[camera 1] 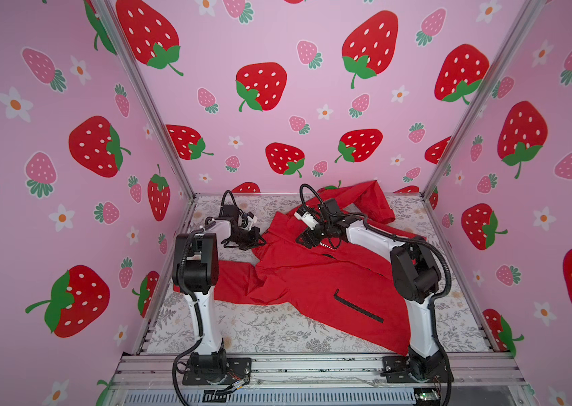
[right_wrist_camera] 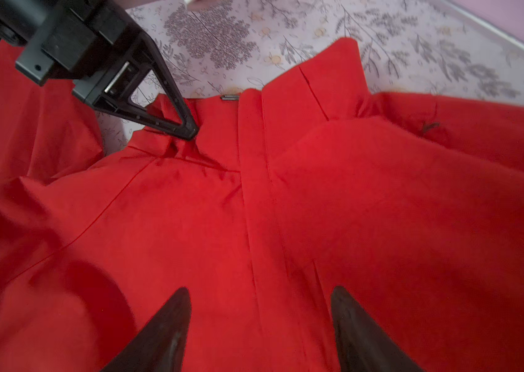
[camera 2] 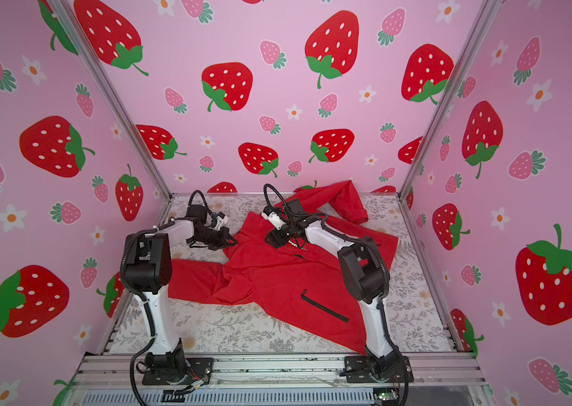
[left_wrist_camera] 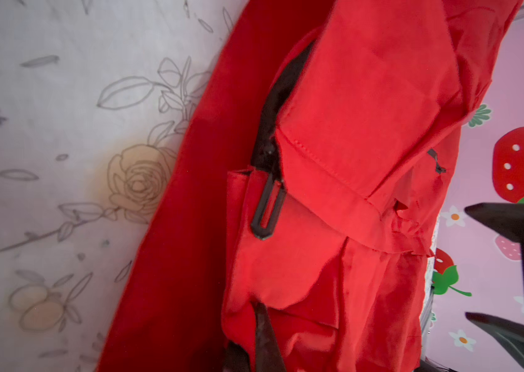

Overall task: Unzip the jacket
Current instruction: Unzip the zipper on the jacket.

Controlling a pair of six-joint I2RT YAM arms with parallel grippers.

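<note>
The jacket (camera 1: 312, 277), bright red, lies spread front-up on the floral-patterned counter (camera 1: 260, 330), between the two arms and partly beneath the right one. Its collar points toward the far left, and its hem reaches the near edge beside the right arm's base. One sleeve (camera 1: 232, 281) runs out past the left arm's upright link. The other sleeve (camera 1: 372, 200) lies folded up against the back wall (camera 1: 260, 88), which is printed with strawberries. A black pocket zipper (camera 1: 358, 307) shows on the near front panel. Small white lettering (camera 1: 326, 245) sits on the chest just beside the right wrist. The left fingers (right_wrist_camera: 173, 96) are closed tight, pinching a small fold of red fabric at the collar's edge, just beside the top of the front placket (right_wrist_camera: 254, 193). The cloth puckers at their tips. In the left wrist view a black loop-shaped zipper pull (left_wrist_camera: 267, 209) lies flat on the fabric near these fingers. A dark strip runs away from it, and whether this is lining or zipper tape cannot be told. The right fingers (right_wrist_camera: 167, 331) stand spread wide, holding nothing, over the chest with the placket running between them. Whether their tips touch the cloth cannot be told. The front closure appears shut along its visible length.
</note>
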